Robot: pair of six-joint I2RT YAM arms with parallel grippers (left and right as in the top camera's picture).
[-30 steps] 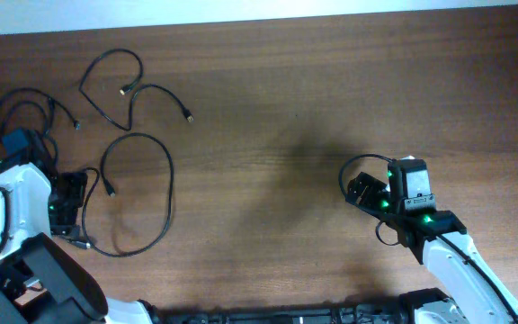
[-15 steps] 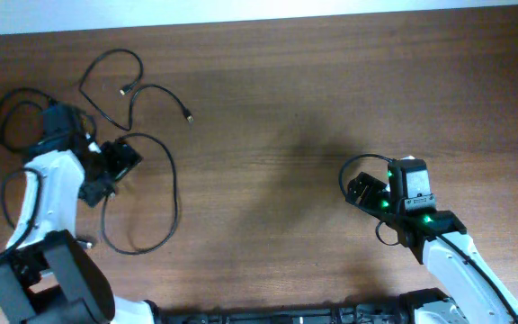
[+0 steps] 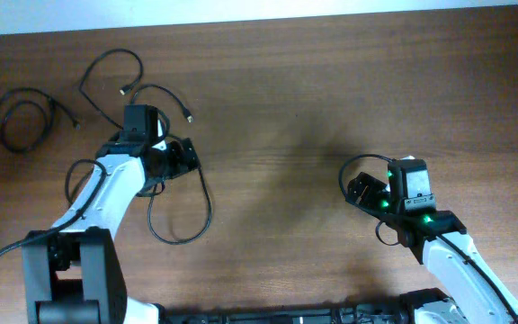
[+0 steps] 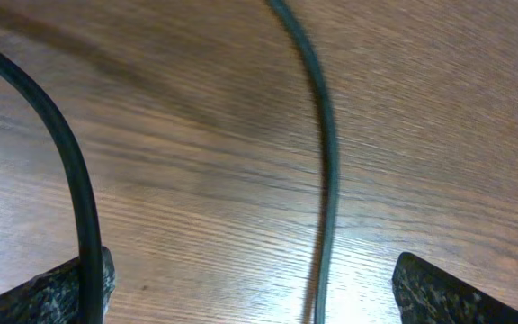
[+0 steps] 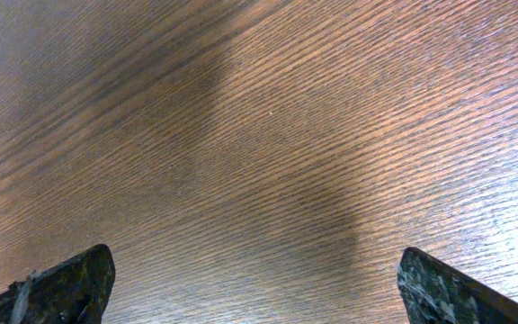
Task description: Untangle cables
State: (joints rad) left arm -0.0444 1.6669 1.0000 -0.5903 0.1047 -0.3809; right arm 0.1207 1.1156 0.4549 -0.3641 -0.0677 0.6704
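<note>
Three thin black cables lie on the left half of the wooden table. One is coiled at the far left (image 3: pixel 25 91). One sprawls at the top left (image 3: pixel 106 57), with a plug end (image 3: pixel 188 117). The third forms a loop (image 3: pixel 208 207) just below my left gripper (image 3: pixel 185 155). In the left wrist view my left gripper (image 4: pixel 259 301) is open. One cable strand (image 4: pixel 326 180) runs between its fingers and another (image 4: pixel 75 189) crosses in front of its left finger. My right gripper (image 3: pixel 356 191) is open and empty over bare wood (image 5: pixel 259 288).
The wooden table (image 3: pixel 331 81) ends at its far edge along the top of the overhead view. The right arm's own thicker black wire (image 3: pixel 353 162) loops beside its wrist.
My left arm swung from the table's left edge to the right and up. The loop cable moved right with it. The coiled cable at the far left is now uncovered. The right arm stayed still.
</note>
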